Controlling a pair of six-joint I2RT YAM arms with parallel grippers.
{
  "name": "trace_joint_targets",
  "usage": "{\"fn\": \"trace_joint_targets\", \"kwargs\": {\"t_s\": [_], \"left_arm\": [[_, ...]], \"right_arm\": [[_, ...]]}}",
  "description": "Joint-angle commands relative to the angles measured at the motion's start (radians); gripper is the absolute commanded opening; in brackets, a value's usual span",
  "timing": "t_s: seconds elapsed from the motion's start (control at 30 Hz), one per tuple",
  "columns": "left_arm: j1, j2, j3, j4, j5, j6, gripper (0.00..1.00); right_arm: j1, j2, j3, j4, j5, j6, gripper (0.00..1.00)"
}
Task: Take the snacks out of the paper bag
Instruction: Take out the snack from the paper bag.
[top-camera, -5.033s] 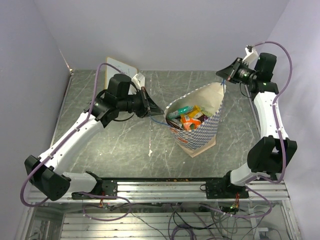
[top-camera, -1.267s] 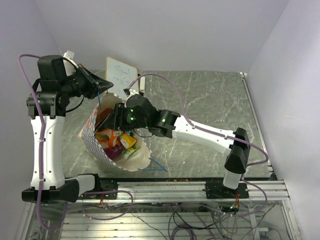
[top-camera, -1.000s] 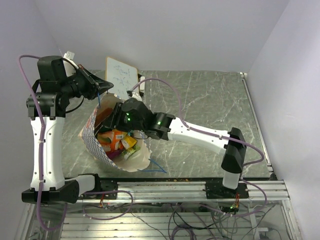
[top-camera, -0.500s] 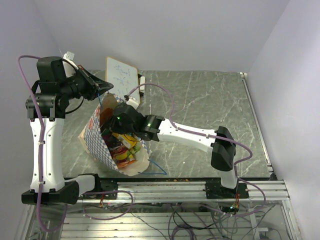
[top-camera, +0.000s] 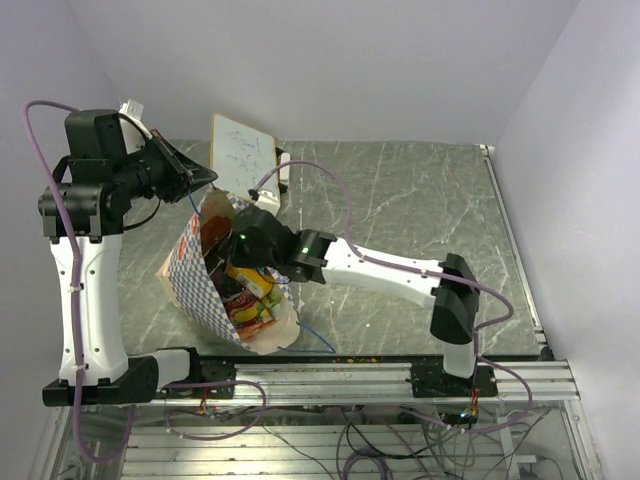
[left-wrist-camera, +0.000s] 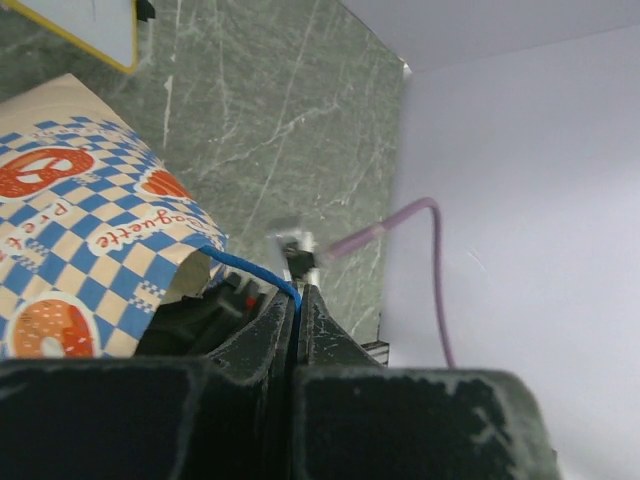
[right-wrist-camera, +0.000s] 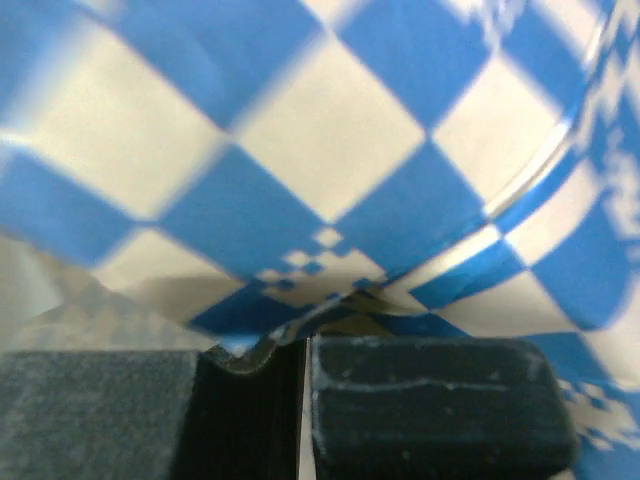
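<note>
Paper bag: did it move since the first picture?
Yes. The paper bag went left across the table, and now sits below the white board.

There is one paper bag (top-camera: 188, 275) under the left gripper (top-camera: 209, 180). A few snacks (top-camera: 248, 292) sit inside, too bunched to count. One white board (top-camera: 243, 150) stands beside that gripper.

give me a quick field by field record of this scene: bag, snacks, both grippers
bag: blue-and-white checkered paper bag, tilted, mouth open, on the grey-green marbled table
snacks: glossy coloured snack packets, all seen inside the bag
left gripper: shut on the bag's thin blue cord handle, holding it up
right gripper: shut inside the bag, apparently on a snack packet
packets outside the bag: none visible
background: white board with scribbles at the table's far side
</note>
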Motion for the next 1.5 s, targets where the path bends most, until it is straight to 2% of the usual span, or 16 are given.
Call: {"fn": "trace_joint_targets", "kwargs": {"t_s": [0.0, 0.1, 0.23, 0.57, 0.67, 0.83, 1.03, 1.23, 1.47], "left_arm": [[-0.006, 0.007, 0.125, -0.015, -0.053, 0.076, 0.07], [0.0, 0.028, 0.166, -0.029, -0.049, 0.072, 0.07], [0.009, 0.028, 0.161, -0.025, -0.068, 0.066, 0.07], [0.062, 0.07, 0.142, -0.05, -0.041, 0.125, 0.07], [0.095, 0.124, 0.225, -0.141, -0.036, 0.204, 0.07], [0.106, 0.188, 0.336, -0.249, -0.05, 0.318, 0.07], [0.106, 0.162, 0.261, -0.202, -0.023, 0.301, 0.07], [0.107, 0.155, 0.235, -0.181, -0.01, 0.3, 0.07], [0.106, 0.156, 0.236, -0.184, 0.001, 0.309, 0.07]], "right_arm": [[-0.032, -0.141, -0.039, 0.055, -0.034, -0.166, 0.0], [-0.062, -0.171, -0.033, 0.071, -0.114, -0.227, 0.0], [-0.075, -0.155, 0.096, 0.033, -0.179, -0.29, 0.0], [-0.099, -0.103, 0.331, -0.081, -0.305, -0.292, 0.0], [-0.102, -0.088, 0.409, -0.145, -0.296, -0.307, 0.0], [-0.124, -0.12, 0.427, -0.173, -0.329, -0.293, 0.0], [-0.129, -0.159, 0.515, -0.221, -0.336, -0.308, 0.0], [-0.138, -0.247, 0.53, -0.242, -0.329, -0.306, 0.0], [-0.14, -0.38, 0.544, -0.306, -0.228, -0.324, 0.0]]}}
